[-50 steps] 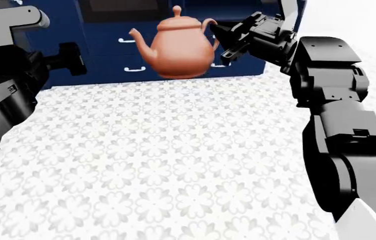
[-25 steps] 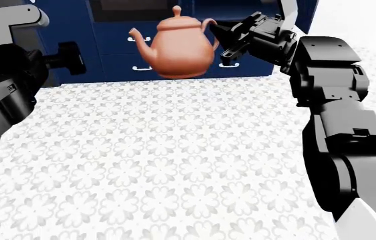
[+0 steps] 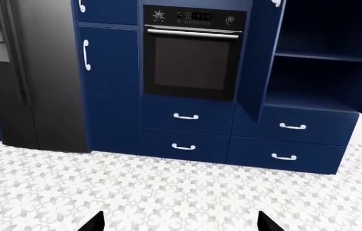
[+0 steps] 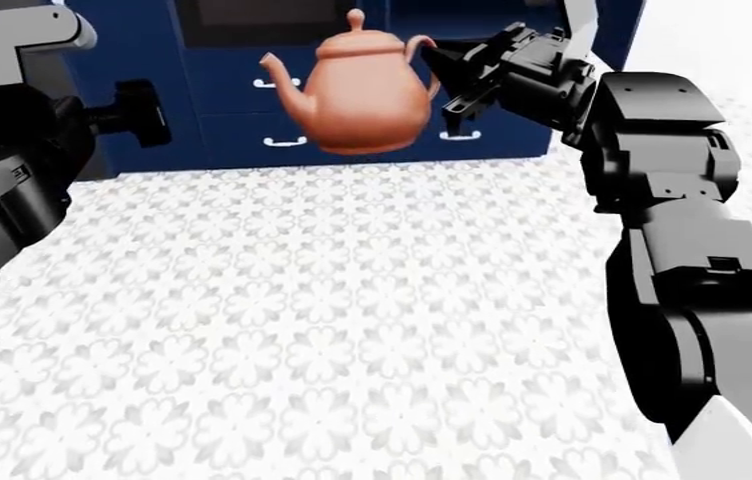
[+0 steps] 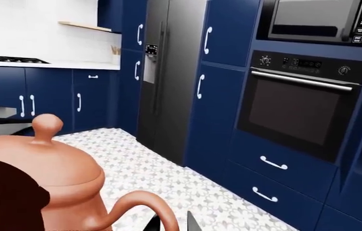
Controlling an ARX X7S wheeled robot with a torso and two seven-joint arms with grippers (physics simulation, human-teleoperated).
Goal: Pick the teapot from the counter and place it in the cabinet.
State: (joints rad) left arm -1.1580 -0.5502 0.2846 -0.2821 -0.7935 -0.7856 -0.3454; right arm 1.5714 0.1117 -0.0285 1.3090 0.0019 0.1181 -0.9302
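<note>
The terracotta teapot [image 4: 356,92] is being carried only by its looped handle in the clenched right pincer [image 4: 450,72], so swinging or slipping beyond it is being risked before the open cabinet [image 3: 322,62] ahead is being reached.

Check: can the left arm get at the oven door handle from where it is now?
No, it's too far away; the base would have to drive closer first. In the left wrist view the oven handle faces the camera with only open floor in between, and the left pincer is open and empty. The teapot is on the right pincer, so it isn't blocking.
</note>
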